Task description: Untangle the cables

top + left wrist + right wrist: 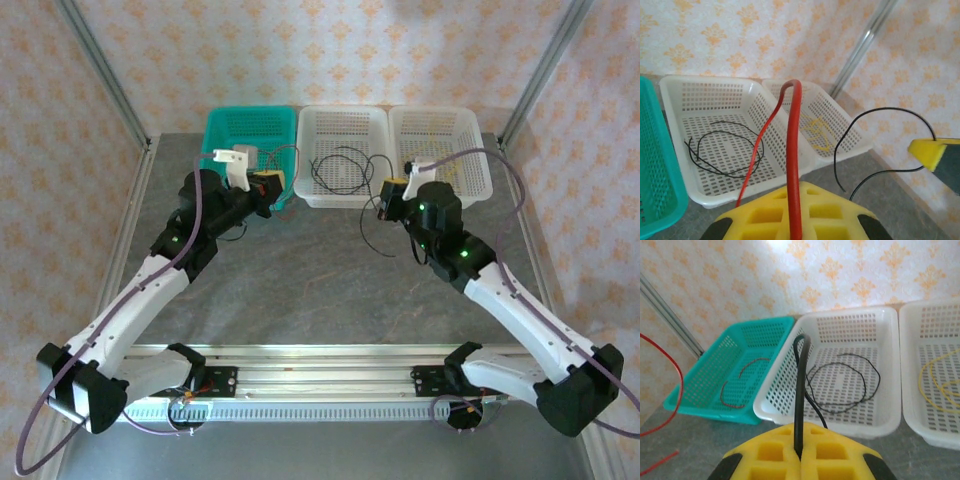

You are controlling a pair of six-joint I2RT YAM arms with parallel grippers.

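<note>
Since the thin, glossy red cable (pixel 792 150) and the thin black cable (pixel 799 390) look light, limp and slippery, I would pinch each near an end. Each arches from jaws clamped shut on it, red in the left gripper (pixel 794 210), black in the right gripper (pixel 799 452), above the grey table (pixel 700 440). Behind stand a perforated teal plastic basket (pixel 762 332) and a perforated white plastic basket (pixel 782 390), each holding coiled strands.
</note>
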